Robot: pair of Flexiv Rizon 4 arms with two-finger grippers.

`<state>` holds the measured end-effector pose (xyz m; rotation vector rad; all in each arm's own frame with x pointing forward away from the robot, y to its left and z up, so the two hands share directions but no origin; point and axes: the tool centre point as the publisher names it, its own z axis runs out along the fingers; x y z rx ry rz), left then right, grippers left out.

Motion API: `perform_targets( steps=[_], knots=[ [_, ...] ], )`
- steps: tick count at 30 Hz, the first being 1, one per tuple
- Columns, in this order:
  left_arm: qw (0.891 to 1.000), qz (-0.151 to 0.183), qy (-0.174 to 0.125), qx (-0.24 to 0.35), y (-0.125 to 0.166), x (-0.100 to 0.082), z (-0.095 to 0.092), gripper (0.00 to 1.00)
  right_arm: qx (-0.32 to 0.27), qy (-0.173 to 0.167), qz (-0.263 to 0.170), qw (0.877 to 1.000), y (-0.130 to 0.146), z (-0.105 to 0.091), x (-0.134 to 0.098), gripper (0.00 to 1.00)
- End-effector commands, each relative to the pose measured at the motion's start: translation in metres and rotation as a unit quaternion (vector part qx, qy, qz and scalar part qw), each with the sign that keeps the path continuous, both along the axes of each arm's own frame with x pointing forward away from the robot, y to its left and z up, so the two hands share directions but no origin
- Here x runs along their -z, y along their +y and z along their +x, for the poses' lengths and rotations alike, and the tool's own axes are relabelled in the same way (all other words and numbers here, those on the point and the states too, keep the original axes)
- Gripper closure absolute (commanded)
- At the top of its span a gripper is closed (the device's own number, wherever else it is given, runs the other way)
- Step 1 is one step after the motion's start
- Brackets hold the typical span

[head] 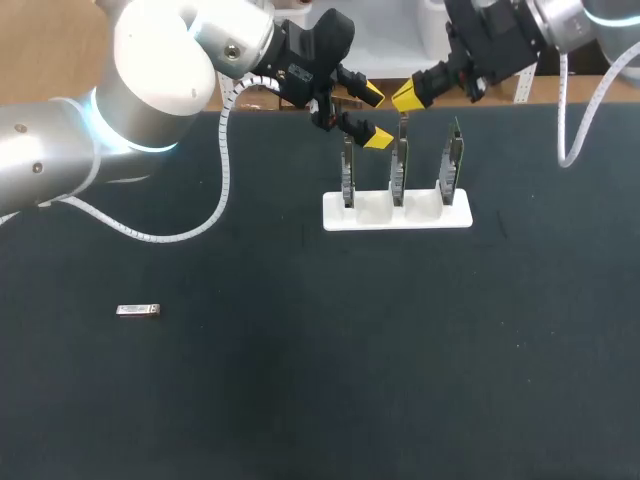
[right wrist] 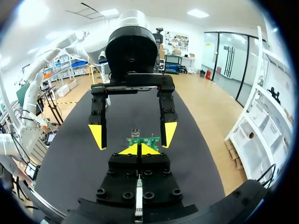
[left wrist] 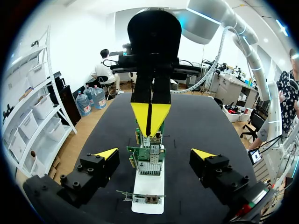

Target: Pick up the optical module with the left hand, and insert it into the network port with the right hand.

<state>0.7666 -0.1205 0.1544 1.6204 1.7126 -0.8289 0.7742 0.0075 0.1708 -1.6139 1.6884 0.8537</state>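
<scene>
Two hands are held over the far side of the bench (head: pixel 300 400), close together above a white holder (head: pixel 462 216) in which three cards (head: pixel 451 165) are stood upright. The left hand (head: pixel 374 117) is spread wide and nothing is gripped by it. In the left wrist view its yellow tips are seen one on each side of the holder, with the right hand straight ahead. The right hand (head: pixel 408 97) is closed, its tips pressed together just over the middle card (head: pixel 399 172). Whether that card's top edge is pinched cannot be told. The module (head: pixel 138 310), a small silver bar, is seen lying flat on the bench at the left, well apart from the holder and from both hands, and it is touched by nothing.
</scene>
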Motion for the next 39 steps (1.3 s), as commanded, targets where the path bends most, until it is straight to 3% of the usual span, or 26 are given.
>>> perform_targets(
  steps=[1, 39],
  knots=[
    [1.0, 0.0, -0.001, 0.0, 0.0, 0.0, 0.0, 0.0, -0.002, 0.004, -0.001, 1.0, 0.0, 0.002, 0.003, 1.0],
    [1.0, 0.0, -0.001, 0.0, 0.0, 0.0, 0.0, 0.0, -0.001, 0.044, -0.006, 0.999, -0.002, -0.001, 0.028, 1.0]
  ],
)
